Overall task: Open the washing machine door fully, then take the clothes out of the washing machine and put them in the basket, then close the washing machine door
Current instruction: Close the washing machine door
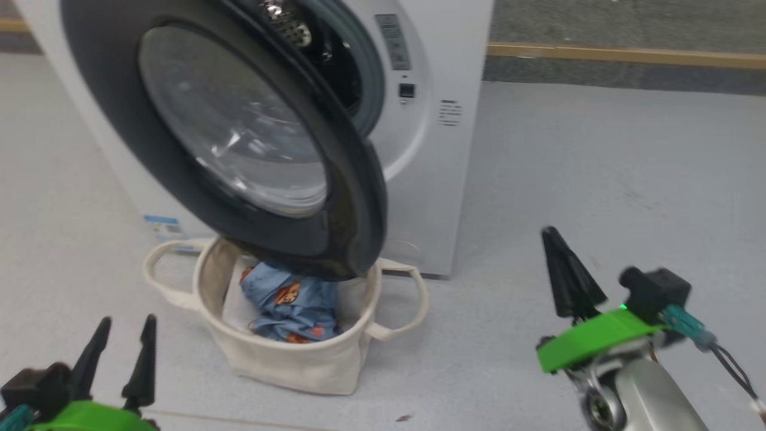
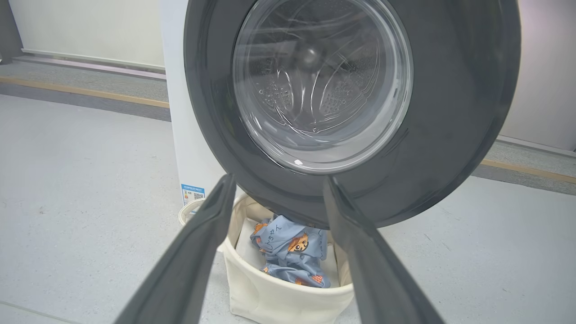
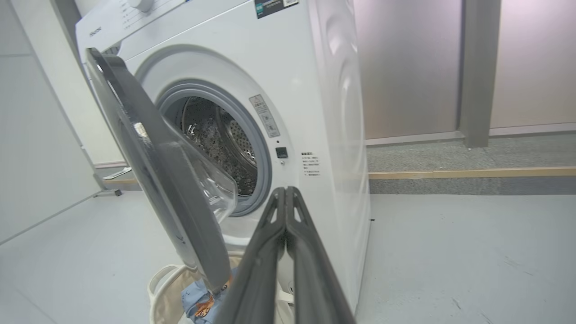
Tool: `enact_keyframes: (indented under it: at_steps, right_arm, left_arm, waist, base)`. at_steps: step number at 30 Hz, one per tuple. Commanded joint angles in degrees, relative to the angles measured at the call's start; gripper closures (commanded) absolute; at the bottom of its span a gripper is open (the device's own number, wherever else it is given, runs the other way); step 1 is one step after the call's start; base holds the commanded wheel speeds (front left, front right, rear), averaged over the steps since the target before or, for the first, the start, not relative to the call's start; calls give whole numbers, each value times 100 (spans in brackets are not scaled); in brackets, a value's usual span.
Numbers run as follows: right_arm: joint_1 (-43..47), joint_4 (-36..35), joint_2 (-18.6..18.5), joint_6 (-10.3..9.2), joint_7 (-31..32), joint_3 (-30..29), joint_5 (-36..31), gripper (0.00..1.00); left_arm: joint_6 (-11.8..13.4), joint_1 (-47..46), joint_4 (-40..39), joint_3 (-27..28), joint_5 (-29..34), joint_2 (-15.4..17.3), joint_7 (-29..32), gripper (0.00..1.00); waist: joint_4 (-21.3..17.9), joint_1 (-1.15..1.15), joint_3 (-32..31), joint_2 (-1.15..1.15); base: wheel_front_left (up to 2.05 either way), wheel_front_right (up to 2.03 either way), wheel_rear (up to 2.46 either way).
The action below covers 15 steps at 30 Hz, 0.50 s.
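Closing the washing machine door [image 1: 239, 131], I should push its rim with the clenched, empty right gripper [image 1: 549, 234], left gripper [image 1: 128, 320] released.

Lt blue clothes [image 1: 293, 305] w/ orange figures; cream basket [image 1: 299, 359]; white washing machine [image 1: 443, 155].

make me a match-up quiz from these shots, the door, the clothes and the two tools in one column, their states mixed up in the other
Column one
1. washing machine door
2. clothes
3. left tool
4. right tool

Column two
a. shut, with nothing between its fingers
b. standing part open
c. open, with nothing between its fingers
d. lying in the basket

Pairs: 1-b, 2-d, 3-c, 4-a
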Motion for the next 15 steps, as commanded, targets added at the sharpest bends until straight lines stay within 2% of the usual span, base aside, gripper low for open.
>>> enact_keyframes:
  at_steps: [1, 8, 15]
  right_arm:
    - [-384, -254, -35, 43, 79, 275, 42, 100]
    - [-1069, -283, -91, 43, 394, 1019, 268, 100]
    - [-1353, 106, -58, 43, 406, 1409, 323, 100]
  left_arm:
    - [-19, -402, -87, 169, 96, 126, -70, 0]
    - [-24, -782, 165, -71, 353, -37, -70, 0]
    - [-30, -1262, 380, -693, 525, -404, 4, 0]
  waist:
    - [210, 0, 1, 0]
    - [738, 0, -39, 0]
    - [1495, 0, -172, 0]
  base:
    - [0, 0, 0]
    - [0, 0, 0]
    - [0, 0, 0]
